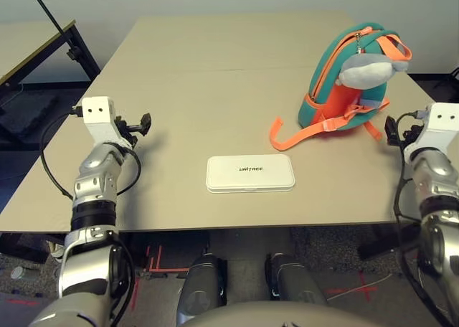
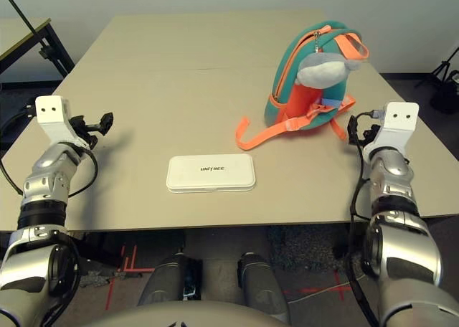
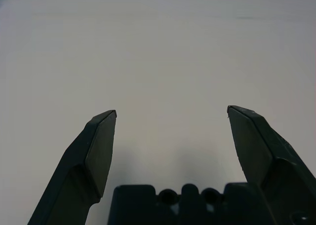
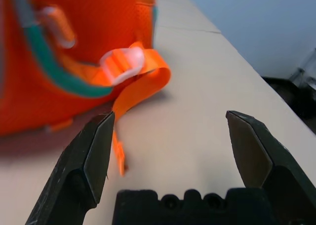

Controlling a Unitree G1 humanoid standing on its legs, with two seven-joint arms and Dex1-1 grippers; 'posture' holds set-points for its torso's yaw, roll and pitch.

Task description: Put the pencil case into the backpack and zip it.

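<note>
Both grippers are spread wide and hold nothing. In the left wrist view, the left gripper has two black fingers far apart, with just bare tabletop between them. In the right wrist view, the right gripper is just as wide, with an orange strap end showing just inside its left finger.

Between the two grippers, but nearer the robot than both, lies the pencil case. It is white and flat, with rounded corners and dark letters on top. It lies flat on the table, close to the front edge. It is well apart from both grippers, and nothing touches it.

Just beside the right gripper, a bit farther back on the table, stands the backpack. It is teal and orange and stands upright. A grey whale charm hangs on its front. An orange strap loops out from the bag over the table toward the pencil case, but stops short of it. Another strap end lies close in front of the right gripper, near one finger.

Off past the left gripper is another table with black legs.
</note>
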